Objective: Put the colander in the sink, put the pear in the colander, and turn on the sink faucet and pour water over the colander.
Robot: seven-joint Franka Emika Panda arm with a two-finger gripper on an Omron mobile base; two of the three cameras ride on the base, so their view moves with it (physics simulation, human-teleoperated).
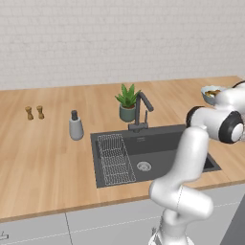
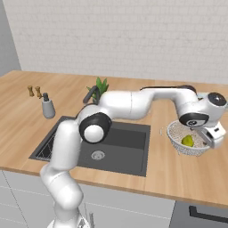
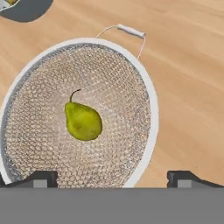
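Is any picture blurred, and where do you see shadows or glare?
Hand view: sharp; the mesh of the colander and the pear are clear, with no glare. Right base view: soft shadow under the colander on the counter. Left base view: even light; the sink is dark, without reflections.

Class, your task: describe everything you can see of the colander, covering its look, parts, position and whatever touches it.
The colander is a round bowl of fine silver-white wire mesh with a smooth white rim and a thin wire loop handle on one side. It sits upright on the wooden counter, to the right of the sink, not in it. A yellow-green pear lies on its mesh bottom. The open gripper hovers above its rim; no contact is visible.
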